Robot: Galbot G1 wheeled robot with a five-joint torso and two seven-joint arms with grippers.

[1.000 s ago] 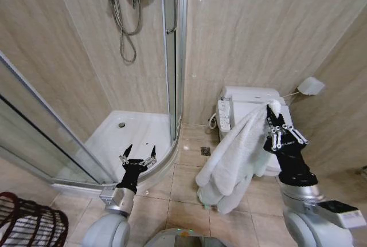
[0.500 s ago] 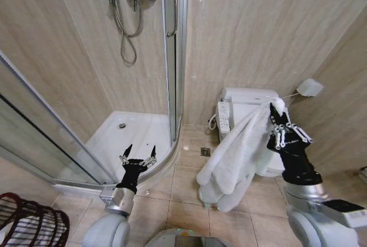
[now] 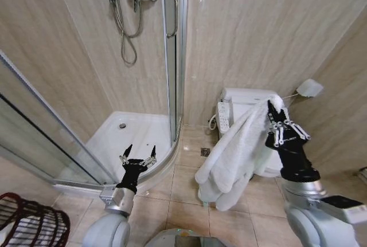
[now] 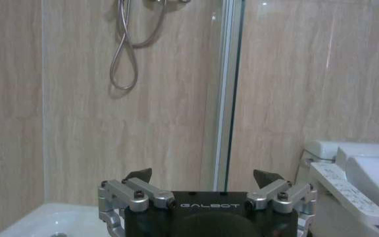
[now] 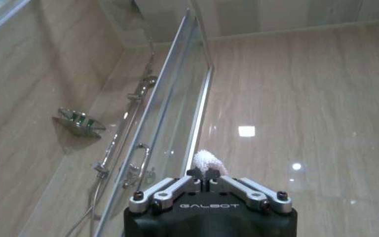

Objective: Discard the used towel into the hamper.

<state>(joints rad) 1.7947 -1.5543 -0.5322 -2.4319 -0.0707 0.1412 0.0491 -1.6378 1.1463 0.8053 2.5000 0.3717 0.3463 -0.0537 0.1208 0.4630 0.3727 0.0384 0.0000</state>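
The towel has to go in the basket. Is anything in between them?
Yes: the left arm. The right gripper holds the towel up by the toilet; the hamper sits low at the robot's far left, with the open left gripper between them.

Beige tile floor (image 3: 186,195) w/ wire hamper (image 3: 31,223) at robot's left, toilet (image 3: 252,109) by far wall

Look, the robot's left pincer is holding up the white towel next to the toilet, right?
Not quite. The right pincer holds up the white towel next to the toilet, as the head view shows. The left pincer is open with nothing in it.
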